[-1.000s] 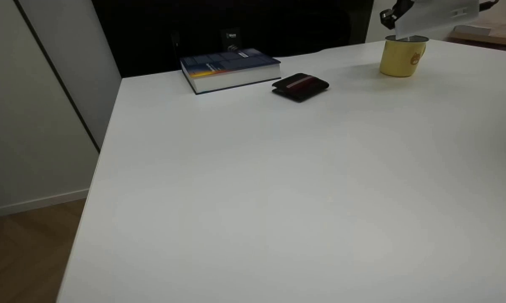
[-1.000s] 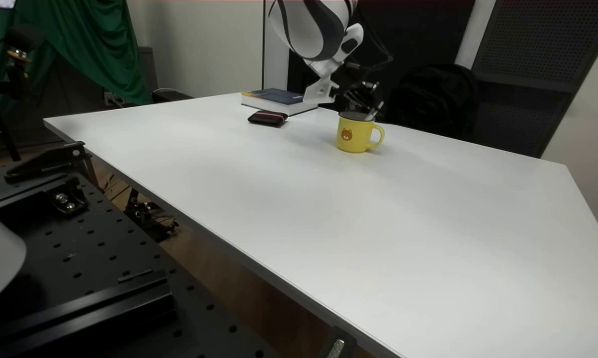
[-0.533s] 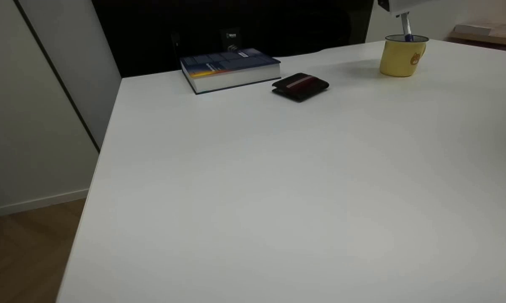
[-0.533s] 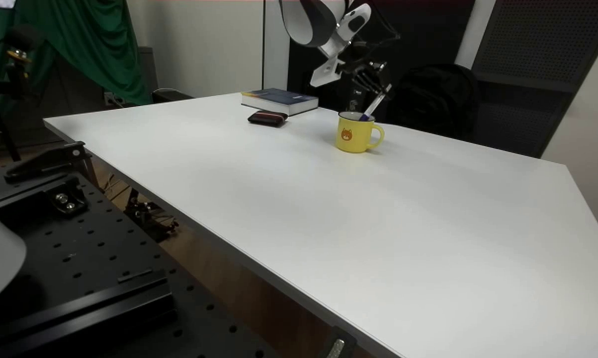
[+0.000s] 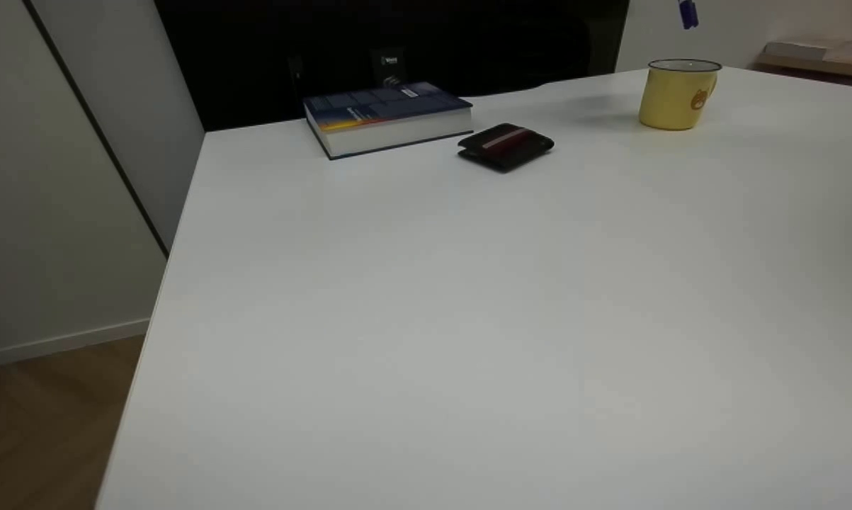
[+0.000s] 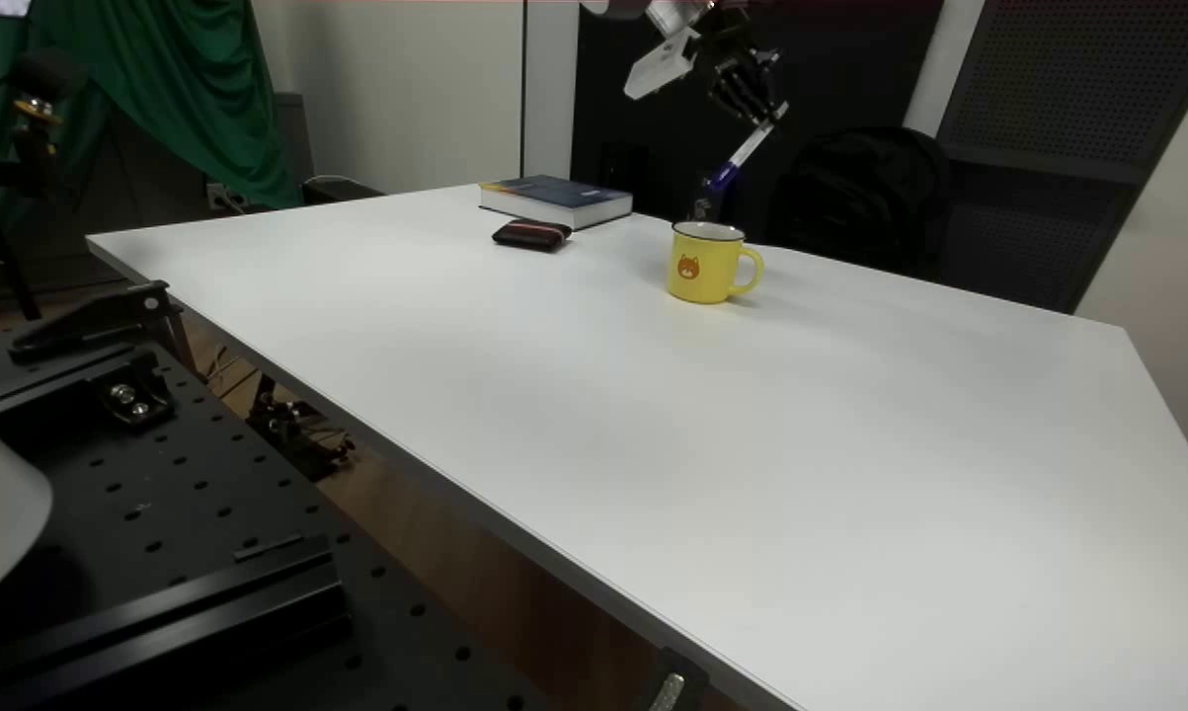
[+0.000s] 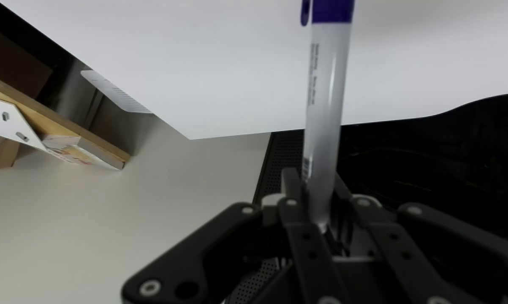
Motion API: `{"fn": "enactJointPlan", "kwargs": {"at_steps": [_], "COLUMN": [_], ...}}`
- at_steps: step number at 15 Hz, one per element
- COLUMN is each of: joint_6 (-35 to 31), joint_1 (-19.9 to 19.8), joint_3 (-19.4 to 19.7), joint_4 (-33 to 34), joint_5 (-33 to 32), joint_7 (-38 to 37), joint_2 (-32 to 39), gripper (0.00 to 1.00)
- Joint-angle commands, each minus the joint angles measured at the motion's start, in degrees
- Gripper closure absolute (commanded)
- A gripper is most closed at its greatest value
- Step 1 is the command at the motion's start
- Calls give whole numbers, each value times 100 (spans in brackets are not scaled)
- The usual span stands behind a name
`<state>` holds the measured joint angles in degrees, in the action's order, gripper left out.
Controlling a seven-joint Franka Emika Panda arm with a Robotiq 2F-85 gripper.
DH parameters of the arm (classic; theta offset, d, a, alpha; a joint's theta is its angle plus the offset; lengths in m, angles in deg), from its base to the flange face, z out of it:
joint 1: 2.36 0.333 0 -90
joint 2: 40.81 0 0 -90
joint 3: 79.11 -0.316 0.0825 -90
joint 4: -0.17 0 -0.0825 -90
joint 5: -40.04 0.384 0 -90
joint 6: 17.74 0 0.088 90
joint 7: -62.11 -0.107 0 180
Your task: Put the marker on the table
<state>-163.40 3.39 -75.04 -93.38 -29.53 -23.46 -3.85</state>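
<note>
The gripper (image 7: 317,185) is clamped on 1 purple-capped marker (image 7: 326,93); below the gripper, 1 yellow dark-rimmed mug (image 6: 704,275) stands on the table (image 6: 653,425).

The white bench (image 5: 468,304) carries a book (image 5: 390,119) at one edge near a corner, a wallet (image 5: 506,147) just beside it, and an upright yellow mug (image 5: 672,98) farther along, in from that edge.

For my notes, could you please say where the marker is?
In an exterior view, the marker is right of centre, held tilted by the pincer above the yellow mug.
</note>
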Motion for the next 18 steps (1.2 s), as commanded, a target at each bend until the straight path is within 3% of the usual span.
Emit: {"fn": "enactJointPlan", "kwargs": {"at_steps": [1,6,12,18], "joint_6": [-274,-767,-1064,-1103], "joint_1": [-191,-13,256,365], "joint_3": [-342,-465,-350,-326], "joint_4": [-180,-517,-827,-993], "joint_5": [663,1565,2450,4094], "joint_7": [856,1836,2655,4171], "joint_2": [-136,91,380,588], "gripper": [96,96,96,96]}}
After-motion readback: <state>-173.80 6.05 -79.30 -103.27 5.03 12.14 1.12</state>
